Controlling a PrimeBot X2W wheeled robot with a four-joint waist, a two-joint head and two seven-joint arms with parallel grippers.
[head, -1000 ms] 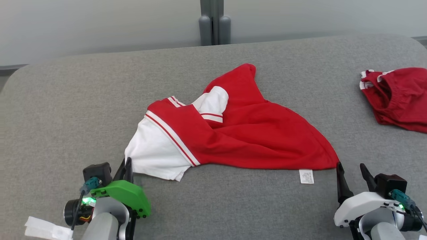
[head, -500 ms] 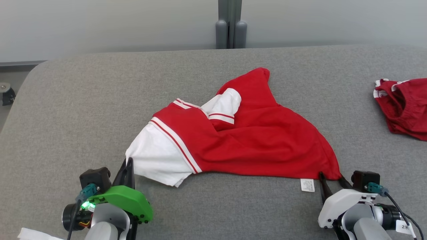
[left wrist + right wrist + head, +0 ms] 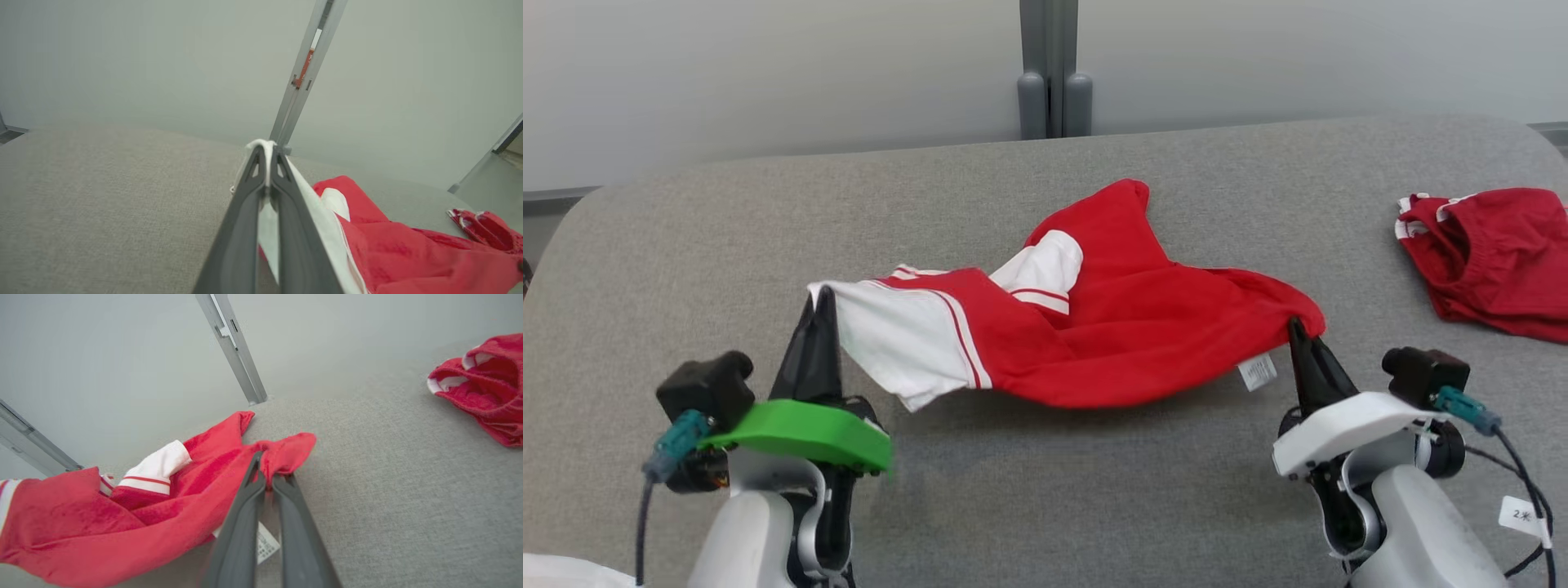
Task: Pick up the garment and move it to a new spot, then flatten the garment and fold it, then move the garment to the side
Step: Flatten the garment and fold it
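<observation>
The garment, a red top with white panels, hung between the two arms over the middle of the grey table. The left pincer was closed tight on a white corner, and the right pincer was closed on a red corner just beside the care label. The near edge sagged between the grips, clear of the surface. The far part, with the red peak, seemed to rest on the table, though the head view left that unsure.

By the look of it, the task stood in its first step: the garment was gripped and partly raised, but not yet carried to a new spot. It was bunched, with a sleeve tucked over the body, so the flattening, the fold and the move to the side were all left to do.

Bare table lay in front of the garment, toward the robot, and to the left as far as the rounded corner. To the right there was less room: a second red garment lay well apart, near the right edge. Behind, the table ended at a pale wall with a grey post.
</observation>
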